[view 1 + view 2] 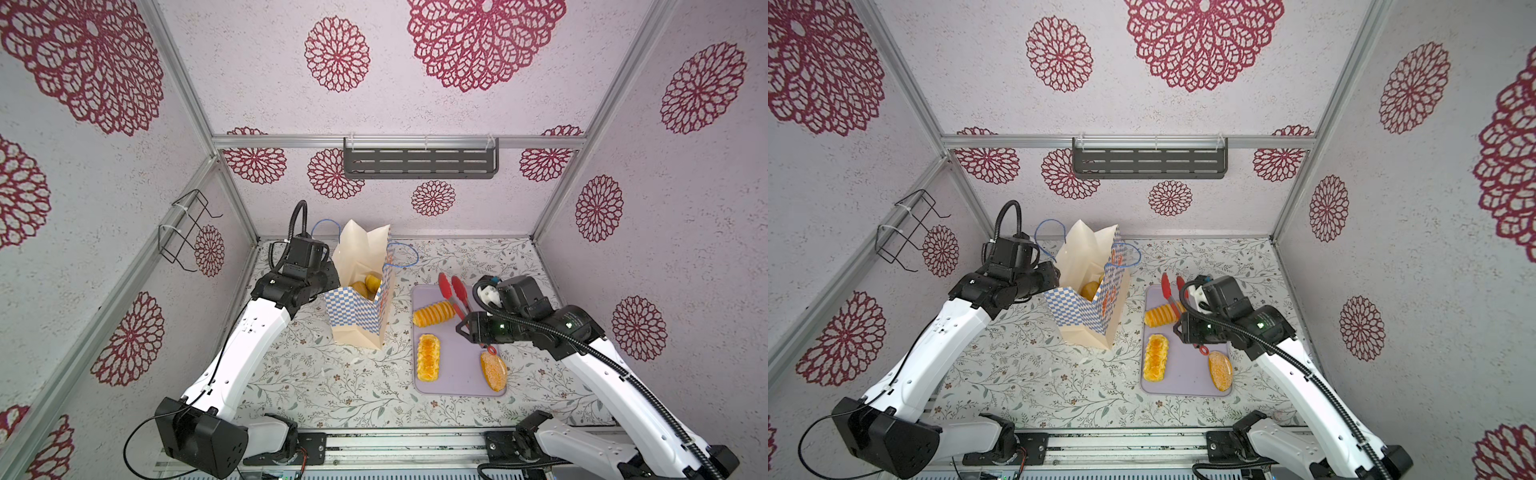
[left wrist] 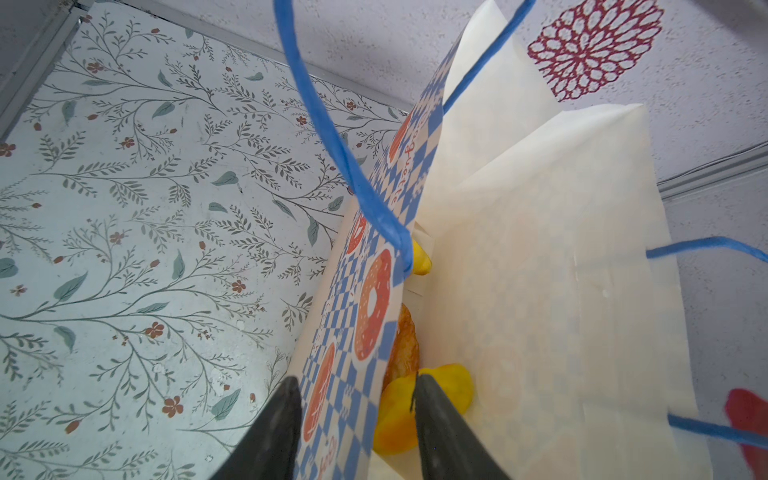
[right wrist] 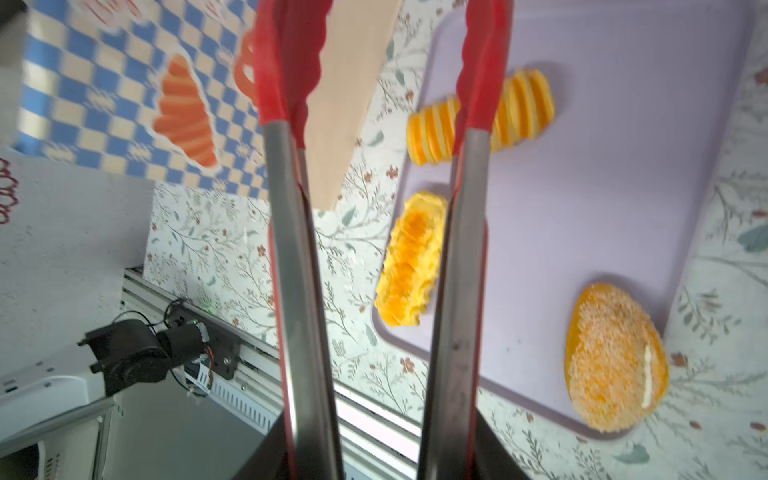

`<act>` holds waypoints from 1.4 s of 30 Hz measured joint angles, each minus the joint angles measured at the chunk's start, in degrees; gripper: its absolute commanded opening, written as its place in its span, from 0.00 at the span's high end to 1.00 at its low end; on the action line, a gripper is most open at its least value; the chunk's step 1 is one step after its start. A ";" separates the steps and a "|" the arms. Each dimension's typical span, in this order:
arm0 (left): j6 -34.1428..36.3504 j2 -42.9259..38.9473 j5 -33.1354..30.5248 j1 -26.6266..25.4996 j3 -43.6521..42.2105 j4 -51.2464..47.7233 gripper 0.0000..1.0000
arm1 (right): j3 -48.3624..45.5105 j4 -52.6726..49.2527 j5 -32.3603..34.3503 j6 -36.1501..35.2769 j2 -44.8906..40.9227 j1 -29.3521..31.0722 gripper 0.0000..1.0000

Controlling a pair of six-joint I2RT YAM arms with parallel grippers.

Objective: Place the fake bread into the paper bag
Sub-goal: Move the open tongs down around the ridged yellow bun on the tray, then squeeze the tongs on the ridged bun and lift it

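The bag (image 1: 357,320) is seen standing upright and open on the desk (image 1: 311,374), with blue handles (image 1: 405,254) looped out from its rim. Bread (image 1: 370,284) is seen lying inside the bag, low against its checkered wall; the number of pieces cannot be told.

The left end effector (image 2: 356,380) is placed at the bag's wall on the side facing away from the tray (image 1: 457,374). Its jaws are parted: one finger (image 2: 270,432) is set outside the checkered wall and the other inside, and the wall passes between them without being pinched. In the left wrist view, yellow bread is seen just past the inner finger.

The tray is laid flat on the desk, to the right of the bag in both top views and just apart from it. Three pieces of bread are found on it. A roll (image 1: 434,314) and a loaf (image 1: 429,358) are lined along the tray edge facing the bag. A bun (image 1: 493,371) is set farthest from the bag, partly over the tray's outer edge.

The right end effector (image 3: 382,453) is part open around the handle end of the tongs (image 1: 457,295). These are held over the tray, on the roll's side away from the bag. The red tips are spread apart and nothing is caught between them. Whether the tongs touch the roll cannot be told.
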 measured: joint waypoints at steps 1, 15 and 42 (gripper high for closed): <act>0.02 0.00 0.00 0.00 0.00 0.00 0.49 | -1.18 -0.90 -0.61 0.28 -0.92 0.00 0.53; 0.00 0.00 -0.24 0.00 0.02 0.15 0.48 | -16.90 -6.93 -15.04 0.33 -5.46 0.00 0.49; -0.04 -0.02 -0.46 0.00 0.00 0.11 0.48 | -22.64 1.40 -20.79 -1.77 3.06 0.00 0.58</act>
